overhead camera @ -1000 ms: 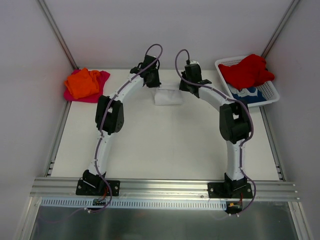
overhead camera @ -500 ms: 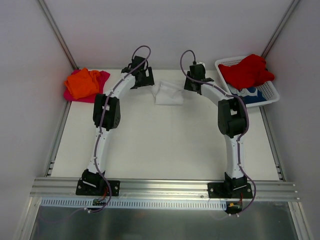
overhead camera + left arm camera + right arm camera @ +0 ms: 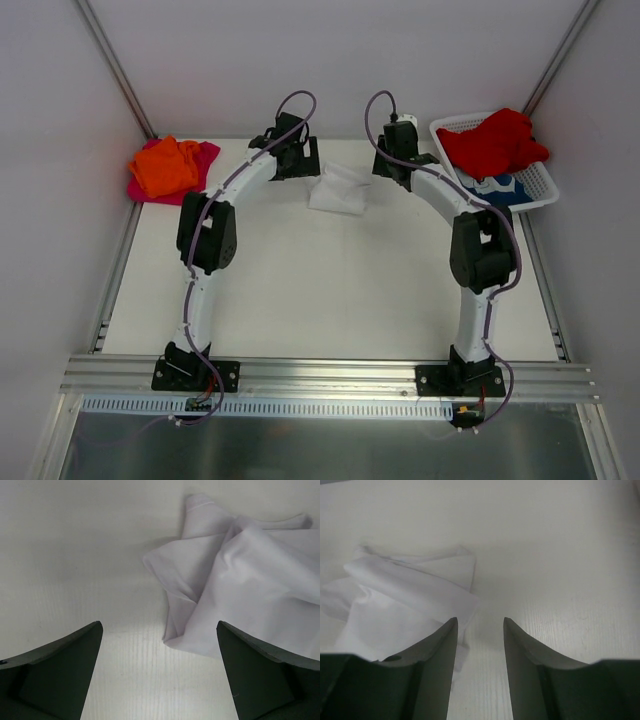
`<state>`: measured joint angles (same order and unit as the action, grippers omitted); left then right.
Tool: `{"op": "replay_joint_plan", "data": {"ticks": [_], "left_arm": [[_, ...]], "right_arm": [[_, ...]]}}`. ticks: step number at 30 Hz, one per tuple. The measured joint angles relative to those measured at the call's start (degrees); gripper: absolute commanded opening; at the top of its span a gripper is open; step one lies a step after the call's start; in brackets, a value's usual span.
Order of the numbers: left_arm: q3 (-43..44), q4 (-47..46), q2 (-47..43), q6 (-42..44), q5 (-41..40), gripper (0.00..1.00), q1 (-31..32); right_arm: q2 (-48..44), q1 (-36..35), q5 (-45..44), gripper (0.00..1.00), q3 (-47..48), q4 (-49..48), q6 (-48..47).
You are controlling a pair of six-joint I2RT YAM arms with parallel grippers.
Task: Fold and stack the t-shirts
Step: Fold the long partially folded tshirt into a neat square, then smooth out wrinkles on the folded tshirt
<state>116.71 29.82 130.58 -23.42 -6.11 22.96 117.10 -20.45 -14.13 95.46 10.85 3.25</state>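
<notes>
A white t-shirt [image 3: 338,190] lies loosely folded and a little rumpled at the back middle of the table. My left gripper [image 3: 302,163] hovers just to its left, open and holding nothing. In the left wrist view the white t-shirt [image 3: 250,580] spreads to the right of the left gripper [image 3: 159,625]. My right gripper [image 3: 396,163] stands just to the right of the shirt, open too. In the right wrist view the right gripper [image 3: 480,620] is over bare table, with the white t-shirt [image 3: 395,600] by its left finger. An orange t-shirt [image 3: 165,165] rests on a magenta-pink one [image 3: 206,156] at the back left.
A white mesh basket [image 3: 545,190] stands at the back right, holding a red t-shirt [image 3: 495,140] over a blue-and-white one [image 3: 500,187]. Walls close the table in on the left, back and right. A metal rail [image 3: 330,372] runs along the near edge.
Both grippers have opened and let go of the white t-shirt, then drawn back from it to either side. The shirt now lies more rumpled.
</notes>
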Motion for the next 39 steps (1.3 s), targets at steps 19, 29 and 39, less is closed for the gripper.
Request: {"op": "replay_joint_plan", "data": {"ticks": [19,29,39], "left_arm": [[-3.2,-0.4,-3.7,0.0,-0.5,0.99,2.3],[-4.0,-0.6,-2.4,0.1,-2.1,0.99,2.2],[-6.8,-0.4,-3.0,0.2,-2.6,0.99,2.1]], "right_arm": [[-1.3,-6.3,1.4,0.43,-0.5,2.8,-0.3],[9.9,-6.6,6.2,0.43,9.2,6.4,0.0],[15.5,-6.7,14.2,0.44,12.1,7.8,5.3]]}}
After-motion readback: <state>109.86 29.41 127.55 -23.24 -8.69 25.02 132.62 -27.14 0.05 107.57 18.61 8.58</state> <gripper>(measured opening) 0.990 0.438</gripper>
